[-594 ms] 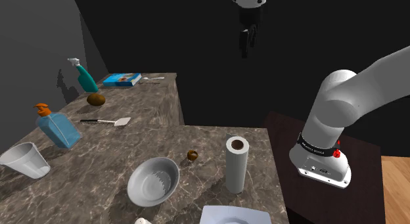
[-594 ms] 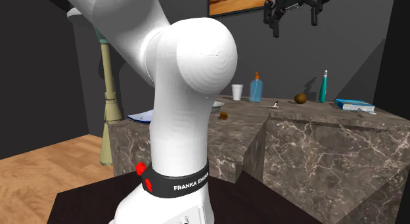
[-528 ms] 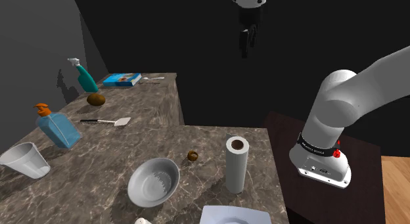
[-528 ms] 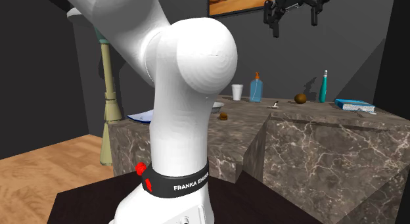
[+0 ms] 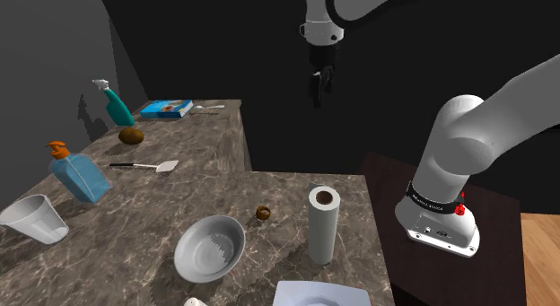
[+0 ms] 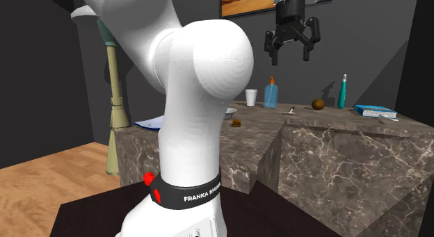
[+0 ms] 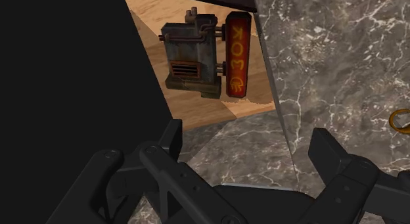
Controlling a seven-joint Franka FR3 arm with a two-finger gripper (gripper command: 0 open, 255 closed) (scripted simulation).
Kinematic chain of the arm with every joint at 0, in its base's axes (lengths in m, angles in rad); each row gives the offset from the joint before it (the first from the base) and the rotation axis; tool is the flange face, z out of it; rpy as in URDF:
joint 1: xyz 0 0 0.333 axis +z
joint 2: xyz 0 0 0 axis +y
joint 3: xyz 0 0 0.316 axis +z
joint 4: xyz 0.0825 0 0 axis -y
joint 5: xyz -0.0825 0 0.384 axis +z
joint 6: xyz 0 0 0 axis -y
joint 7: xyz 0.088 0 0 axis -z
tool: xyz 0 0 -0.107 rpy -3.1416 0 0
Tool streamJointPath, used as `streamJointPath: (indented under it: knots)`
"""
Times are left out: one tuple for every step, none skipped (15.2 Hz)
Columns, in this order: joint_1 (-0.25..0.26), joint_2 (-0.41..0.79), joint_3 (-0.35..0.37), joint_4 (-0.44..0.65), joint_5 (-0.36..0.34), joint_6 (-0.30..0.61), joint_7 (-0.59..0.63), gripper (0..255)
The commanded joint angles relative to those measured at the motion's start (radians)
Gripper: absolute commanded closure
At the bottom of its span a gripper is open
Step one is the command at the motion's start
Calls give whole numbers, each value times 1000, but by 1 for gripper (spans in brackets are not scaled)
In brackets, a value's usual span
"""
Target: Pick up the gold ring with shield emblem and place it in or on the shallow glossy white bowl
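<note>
Shoulder view: the tool (image 5: pixel 319 91) hangs high in the air in front of a black area, pointing down, with nothing clamped in it. Far beneath it, and a little toward the shoulder view's left, the gold ring (image 5: pixel 263 212) lies on the marble desk (image 5: pixel 135 201). The white bowl (image 5: pixel 193 240) sits near the ring, farther from the tool. An upright paper towel roll (image 5: pixel 323 225) stands almost straight beneath the tool.

Second exterior view: the tool (image 6: pixel 289 55) has its two fingers spread apart and empty, well above the desk (image 6: pixel 327 131). The ring (image 6: pixel 237 121) rests on the desk's top, below the tool and toward the second exterior view's left. A blue soap dispenser (image 6: pixel 270 93) stands beneath the tool, farther back.

Wrist view: the tool (image 7: pixel 248 134) stands open over the marble. The ring (image 7: pixel 401 119) lies outside the gap, past one finger (image 7: pixel 332 154) and well apart from it. Ahead of the tool, a rusty box with an orange sign (image 7: pixel 204 53) sits on a wooden floor.
</note>
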Motion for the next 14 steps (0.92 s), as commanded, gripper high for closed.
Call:
streamJointPath:
  knots:
    - [15, 38, 16, -14, 28, 50, 20, 0]
    - [23, 56, 26, -24, 43, 75, 32, 0]
    - [32, 74, 37, -32, 57, 100, 43, 0]
    - [41, 94, 47, -39, 72, 126, 54, 0]
    - [50, 115, 58, -45, 86, 152, 65, 0]
    - [59, 137, 68, -50, 100, 178, 75, 0]
    - [68, 160, 78, -54, 114, 205, 86, 0]
    - [77, 184, 89, -56, 128, 231, 96, 0]
    - [86, 210, 100, -57, 142, 258, 105, 0]
    - [94, 236, 110, -58, 155, 285, 115, 0]
    - [103, 263, 121, -56, 168, 311, 124, 0]
    - [111, 291, 132, -54, 180, 338, 133, 0]
    - [120, 320, 142, -50, 192, 364, 142, 0]
    - [128, 349, 153, -46, 204, 390, 150, 0]
